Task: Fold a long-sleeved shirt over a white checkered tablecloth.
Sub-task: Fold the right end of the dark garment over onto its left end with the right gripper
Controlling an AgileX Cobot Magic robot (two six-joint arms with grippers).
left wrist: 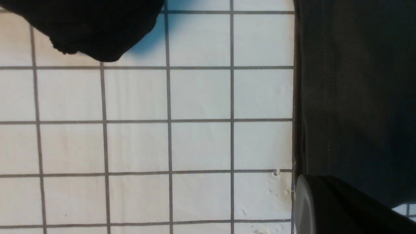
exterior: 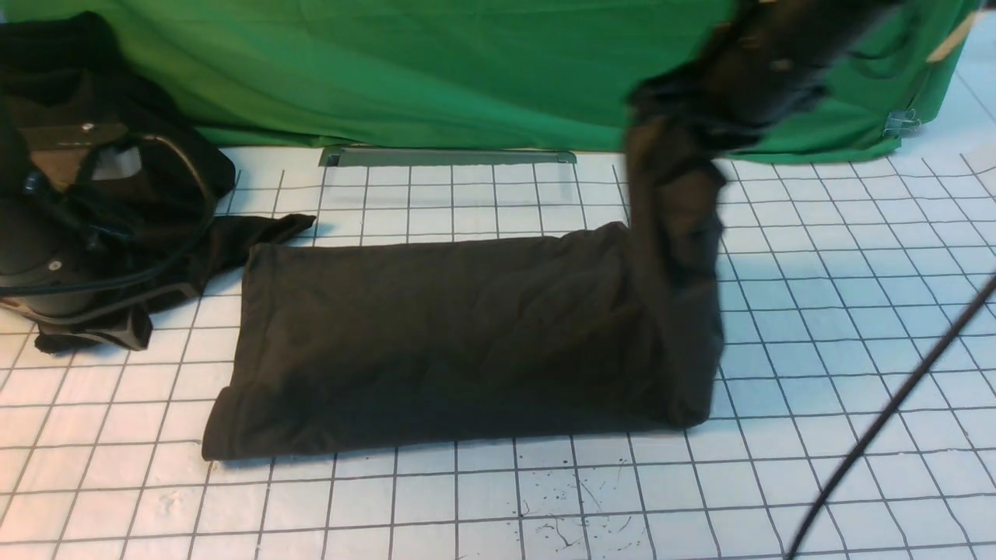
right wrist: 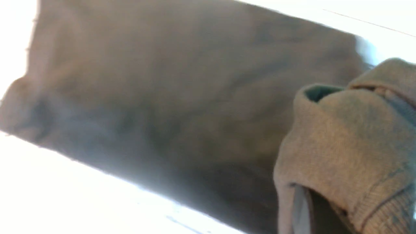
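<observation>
Dark-brown cotton shirt [exterior: 436, 342]: you're folding its raised end; lay it inward.
Right pincer [exterior: 685, 124]: grasping shirt.
Left pincer [exterior: 128, 330]: clenched, empty.

The left arm [exterior: 58, 233] has a matte black, rounded housing dotted with small silver screws [exterior: 54, 265], a whitish patch [exterior: 117, 163] on its side and a dark cable [exterior: 183, 253] looping round it. Its left gripper [exterior: 134, 334] ends in a grey, angular tip, smooth and rounded along one edge up close. The right arm [exterior: 747, 85] is likewise dark, its blurred casing flecked with pale spots, with a thin black cable [exterior: 883, 74] curving beside it
</observation>
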